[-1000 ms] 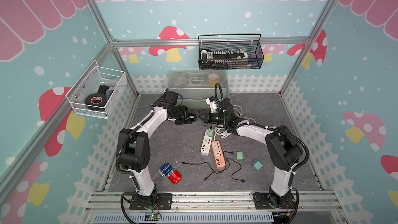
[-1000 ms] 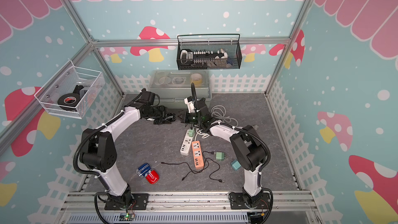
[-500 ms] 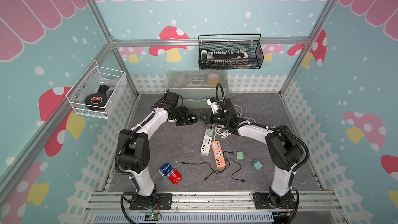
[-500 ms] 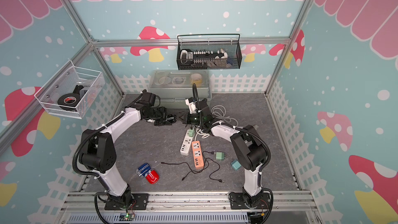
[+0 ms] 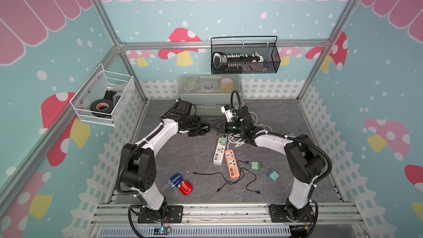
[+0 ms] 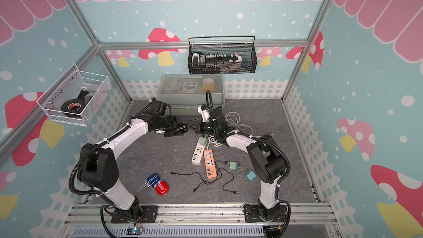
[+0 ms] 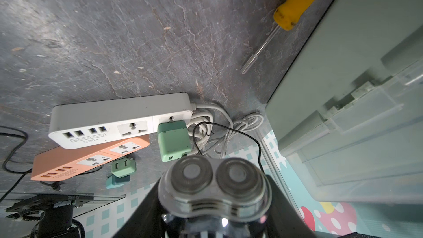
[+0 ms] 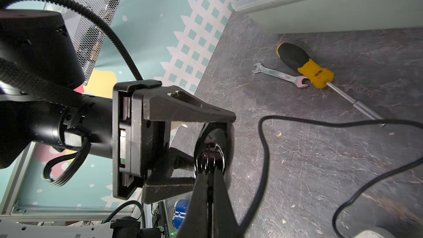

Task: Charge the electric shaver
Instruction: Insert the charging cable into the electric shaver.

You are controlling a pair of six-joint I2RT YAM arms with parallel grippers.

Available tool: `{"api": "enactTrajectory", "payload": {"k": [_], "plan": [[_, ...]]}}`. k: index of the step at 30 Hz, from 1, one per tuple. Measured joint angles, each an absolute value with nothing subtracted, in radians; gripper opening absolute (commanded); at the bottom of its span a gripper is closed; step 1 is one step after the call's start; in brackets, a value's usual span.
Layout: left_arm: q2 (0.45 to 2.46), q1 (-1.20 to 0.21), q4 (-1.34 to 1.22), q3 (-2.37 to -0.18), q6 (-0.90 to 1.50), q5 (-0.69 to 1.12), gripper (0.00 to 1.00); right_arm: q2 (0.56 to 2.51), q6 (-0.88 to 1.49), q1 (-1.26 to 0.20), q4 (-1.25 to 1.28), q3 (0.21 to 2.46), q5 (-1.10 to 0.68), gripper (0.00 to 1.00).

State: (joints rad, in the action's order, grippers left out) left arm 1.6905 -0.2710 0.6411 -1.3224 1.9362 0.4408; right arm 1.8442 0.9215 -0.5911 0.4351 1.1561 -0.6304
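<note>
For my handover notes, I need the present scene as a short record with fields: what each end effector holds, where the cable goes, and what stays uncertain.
Left end effector: shut on electric shaver, heads toward its wrist camera
Right end effector: shut on black cable end, at the shaver's base
Plug seated: cannot tell
Cable source: seemingly green adapter, plugged into white power strip
Nearby: orange power strip, beside the white one

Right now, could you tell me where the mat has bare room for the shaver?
Bare mat lies between the left arm and the white power strip, and along the right fence beyond the right arm. It is crowded around the orange power strip, the green charger and the screwdriver.
</note>
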Motion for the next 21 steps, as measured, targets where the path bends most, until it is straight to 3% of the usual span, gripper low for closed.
{"api": "enactTrajectory", "payload": {"k": [12, 18, 21], "plan": [[1.690, -0.281, 0.637, -1.312, 1.942, 0.441, 0.00, 1.837, 0.916, -0.590, 0.415, 1.146, -0.633, 0.01], [1.690, -0.293, 0.627, -1.319, 1.942, 0.461, 0.00, 1.837, 0.943, -0.594, 0.403, 1.147, -0.630, 0.43], [1.690, -0.297, 0.618, -1.319, 1.941, 0.469, 0.00, 1.836, 0.975, -0.598, 0.385, 1.148, -0.625, 0.73]]}}
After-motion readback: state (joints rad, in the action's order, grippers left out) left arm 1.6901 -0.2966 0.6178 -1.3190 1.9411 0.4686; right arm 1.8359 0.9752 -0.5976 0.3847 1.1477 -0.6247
